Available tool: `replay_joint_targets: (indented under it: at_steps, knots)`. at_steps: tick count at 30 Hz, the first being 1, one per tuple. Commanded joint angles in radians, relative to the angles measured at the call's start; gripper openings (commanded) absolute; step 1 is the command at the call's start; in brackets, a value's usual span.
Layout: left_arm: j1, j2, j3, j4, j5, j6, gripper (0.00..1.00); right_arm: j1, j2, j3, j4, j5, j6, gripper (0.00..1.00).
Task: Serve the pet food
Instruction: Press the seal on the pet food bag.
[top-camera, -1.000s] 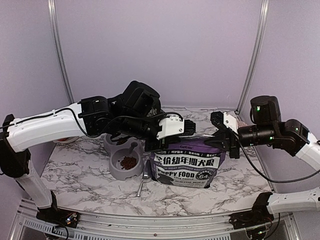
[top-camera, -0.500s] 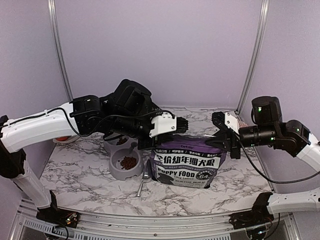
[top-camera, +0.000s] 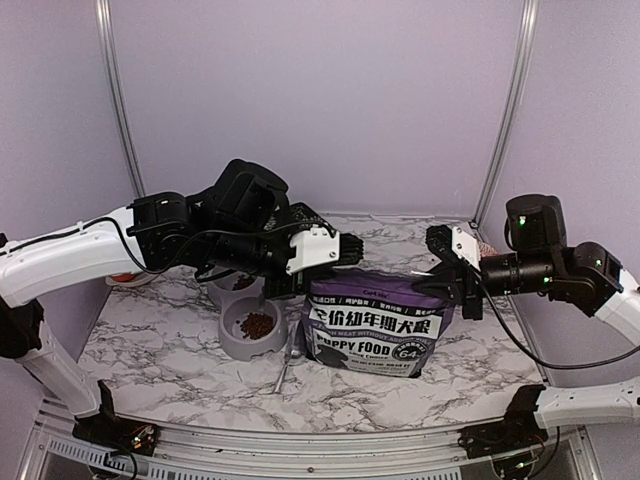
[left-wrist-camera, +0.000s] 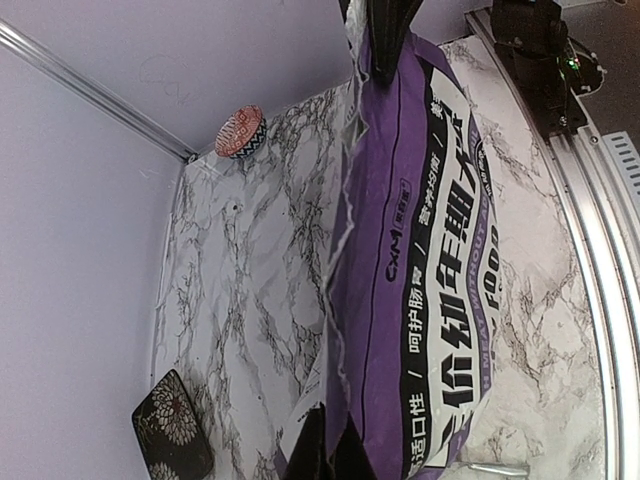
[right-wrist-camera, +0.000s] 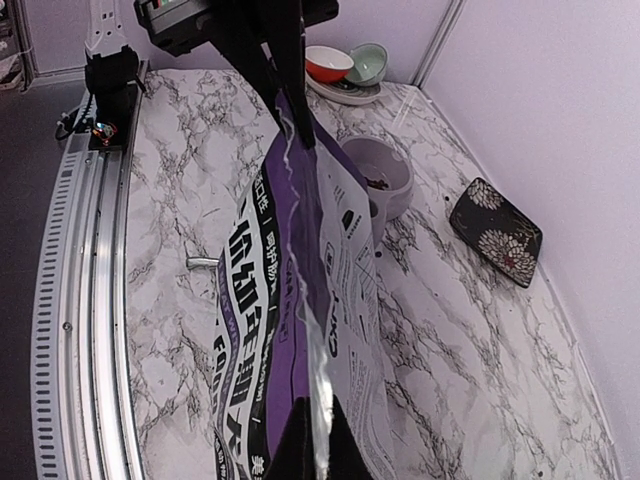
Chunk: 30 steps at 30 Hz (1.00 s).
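The purple-and-white "PUPPY FOOD" bag (top-camera: 375, 330) stands upright mid-table. My left gripper (top-camera: 355, 255) is shut on the left end of its top edge; in the left wrist view the fingertips (left-wrist-camera: 335, 455) pinch that edge. My right gripper (top-camera: 440, 283) is shut on the right end, and the bag's seam sits between its fingers (right-wrist-camera: 320, 440). The pet food (top-camera: 257, 325) lies in small reddish-brown heaps in both wells of the grey double bowl (top-camera: 232, 345), left of the bag. The metal scoop (top-camera: 285, 365) lies on the table by the bowl.
A dark floral tray (right-wrist-camera: 495, 232) lies behind the bag. A red bowl and a green bowl (right-wrist-camera: 345, 65) sit at the back left. A small red patterned dish (left-wrist-camera: 240, 132) is in the back right corner. The rail (right-wrist-camera: 90, 300) runs along the near edge.
My left arm has drawn back to the left, still holding the bag's top edge. The right gripper and the bag stay almost where they were.
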Motion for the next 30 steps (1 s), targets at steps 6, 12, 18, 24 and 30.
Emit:
replay_joint_targets:
  at_steps: [6,12,18,24,30]
  knots:
    - [0.034,-0.051,-0.012,-0.039,-0.055,-0.009,0.16,0.0,-0.023,0.03,-0.002,-0.018,0.008,0.05]
    - [0.044,-0.068,-0.028,-0.041,-0.064,-0.011,0.0,0.0,-0.01,0.039,-0.007,-0.005,0.001,0.13]
    - [0.045,-0.075,-0.033,-0.041,-0.028,-0.012,0.0,0.001,0.017,0.064,-0.005,0.0,0.001,0.36]
    - [0.046,-0.086,-0.046,-0.012,-0.013,-0.036,0.04,0.002,0.063,0.096,-0.011,-0.002,-0.006,0.38]
    - [0.049,-0.115,-0.066,0.021,0.004,-0.056,0.24,0.003,0.08,0.1,0.013,-0.019,0.004,0.35]
